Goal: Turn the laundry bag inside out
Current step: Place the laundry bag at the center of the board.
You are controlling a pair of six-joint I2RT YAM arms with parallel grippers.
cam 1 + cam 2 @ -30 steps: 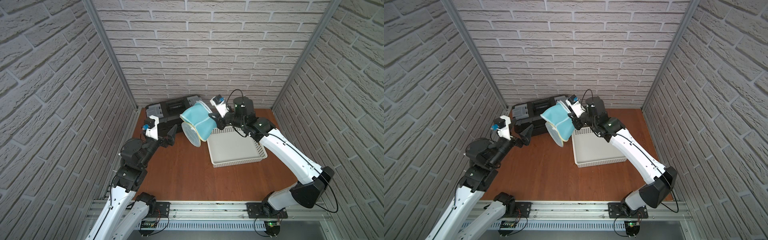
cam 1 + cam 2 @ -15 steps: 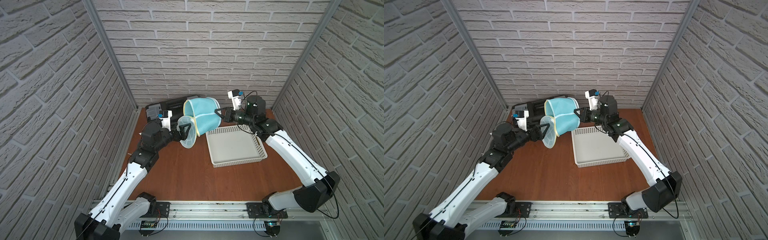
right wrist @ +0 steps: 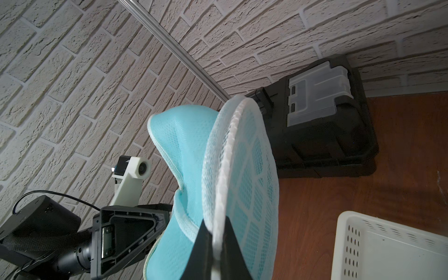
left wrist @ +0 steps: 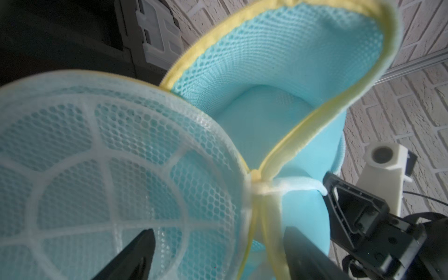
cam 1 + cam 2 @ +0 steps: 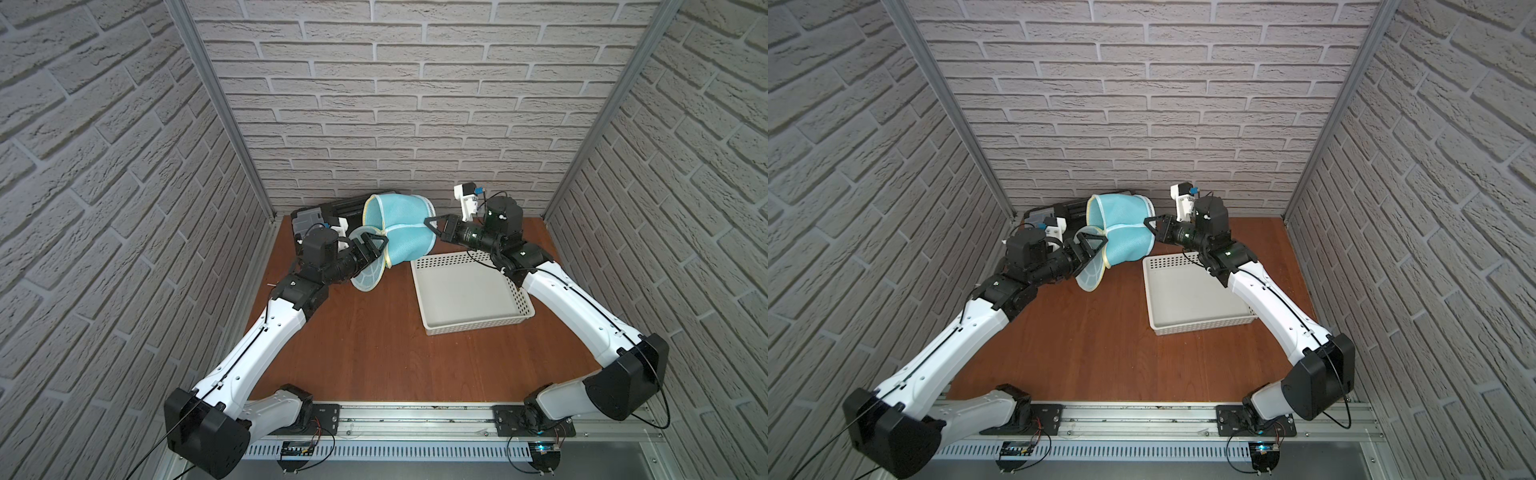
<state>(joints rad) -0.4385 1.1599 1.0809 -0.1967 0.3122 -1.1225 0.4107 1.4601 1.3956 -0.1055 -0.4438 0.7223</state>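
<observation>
Sideways, the laundry bag (image 5: pixel 401 232) hangs pinched in the right end effector (image 5: pixel 429 220). The left end effector (image 5: pixel 383 244) gapes, probably astride its seam.

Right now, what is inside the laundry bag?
In the left wrist view the laundry bag gapes open; only its own blue mesh lining shows inside. The spoked round end covers the part near it.

Both top views evenly and softly lit; brick walls (image 5: pixel 415 104) bowed toward the frame edges. Faint shadows noted on the bench (image 5: pixel 374 353). Left wrist view: laundry bag (image 4: pixel 109 157) blurred up close, black case (image 4: pixel 60 36) left dim.
</observation>
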